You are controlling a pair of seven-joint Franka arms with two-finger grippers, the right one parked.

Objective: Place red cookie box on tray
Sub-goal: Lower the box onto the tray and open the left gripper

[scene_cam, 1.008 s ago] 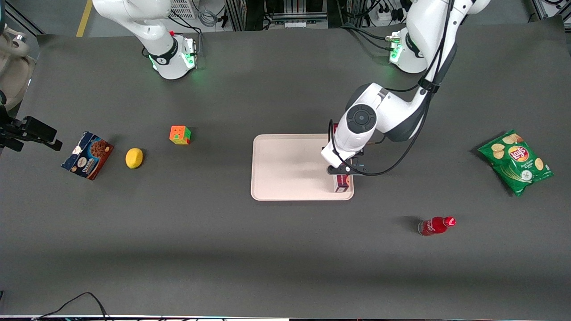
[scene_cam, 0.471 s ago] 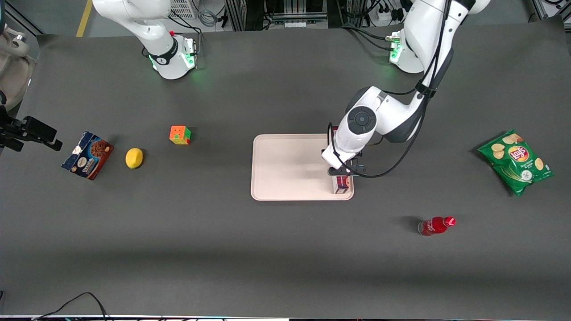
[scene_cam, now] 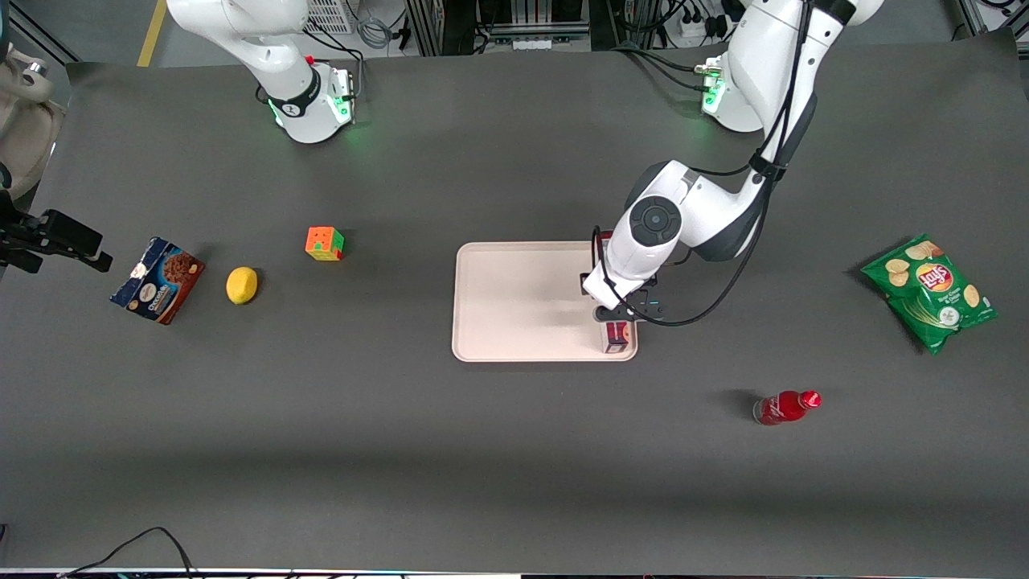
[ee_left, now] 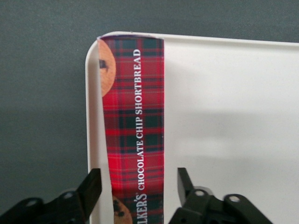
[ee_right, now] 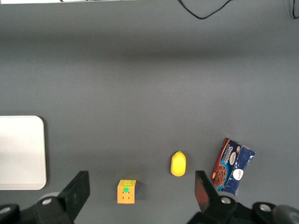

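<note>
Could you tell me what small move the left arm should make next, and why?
Probably lift the gripper straight up. The red cookie box already lies on the tray along its rim, and the fingers stand open with gaps on both sides of the box, so a clean rise should leave it undisturbed.

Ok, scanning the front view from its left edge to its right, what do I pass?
Blue cookie box → lemon → cube → tray → gripper, open over the red cookie box → red bottle → chip bag.
</note>
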